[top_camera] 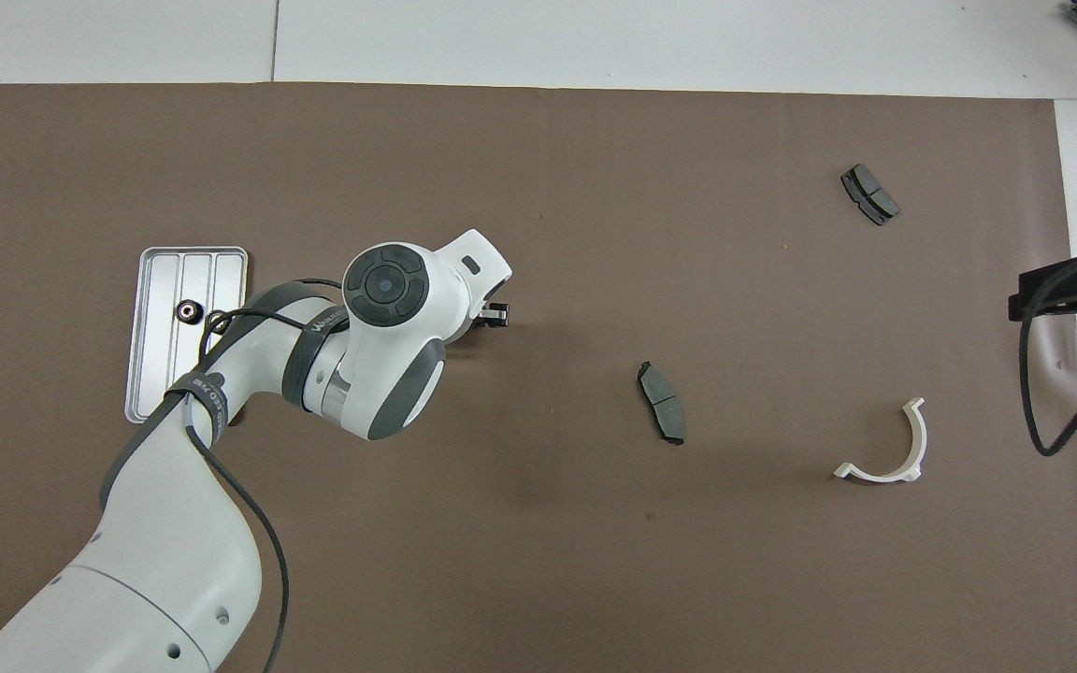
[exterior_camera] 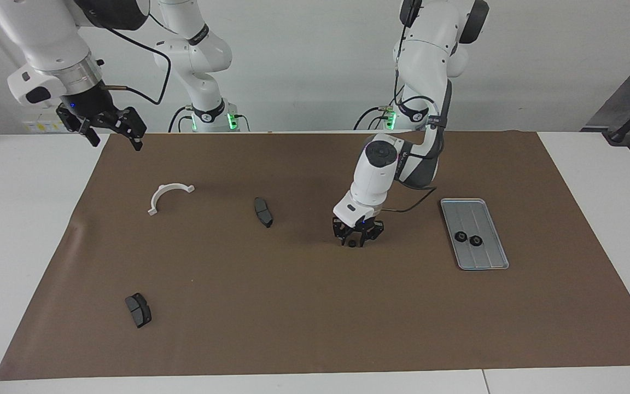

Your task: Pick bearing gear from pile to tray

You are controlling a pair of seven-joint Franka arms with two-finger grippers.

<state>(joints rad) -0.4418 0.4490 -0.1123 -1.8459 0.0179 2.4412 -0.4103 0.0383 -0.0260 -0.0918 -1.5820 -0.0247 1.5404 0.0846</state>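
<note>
A small black bearing gear (exterior_camera: 351,243) lies on the brown mat, between the tray and the nearest brake pad. My left gripper (exterior_camera: 354,241) is down on the mat around it; the overhead view hides the gear under the hand, and only the left gripper's tip (top_camera: 495,315) shows. The silver tray (exterior_camera: 489,258) lies toward the left arm's end and holds two black gears (exterior_camera: 460,236) (exterior_camera: 476,240); in the overhead view the tray (top_camera: 157,360) shows one gear (top_camera: 188,310). My right gripper (exterior_camera: 111,138) waits open in the air over the mat's corner at the right arm's end.
The rest of the pile is spread wide: a white half-ring bracket (exterior_camera: 167,196), one dark brake pad (exterior_camera: 263,212) mid-mat, and another brake pad (exterior_camera: 138,310) farther from the robots. The brown mat (exterior_camera: 315,328) covers most of the white table.
</note>
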